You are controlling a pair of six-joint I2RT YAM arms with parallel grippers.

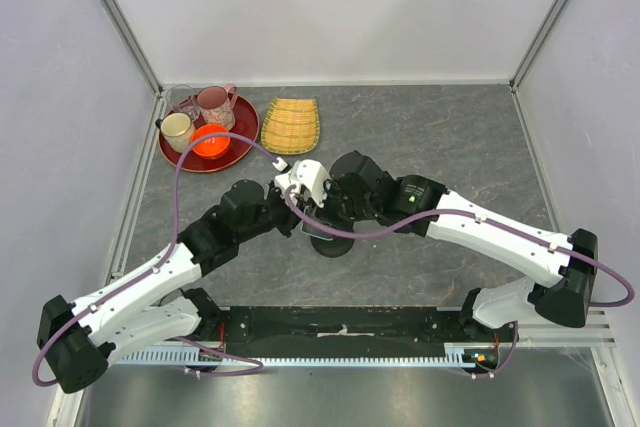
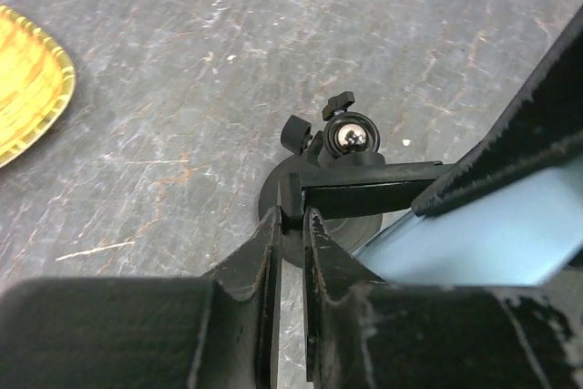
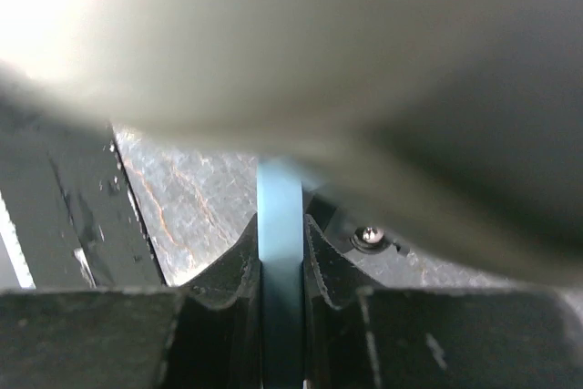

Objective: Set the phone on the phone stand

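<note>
**A:** How do the arms lie?

**B:** The left arm (image 1: 150, 287) reaches from its base at the near left toward the middle. The right arm (image 1: 500, 237) comes in from the near right. Both are stretched long, well above the table, and their wrists meet at the centre, very close together.

**A:** And the grippers?

**B:** The left gripper (image 2: 291, 225) points down and away. Its fingers are almost together, pinching a thin black edge of the phone stand (image 2: 346, 138). The right gripper (image 3: 280, 234) is clamped on the light blue edge of the phone (image 3: 278, 198), one finger on each side.
</note>
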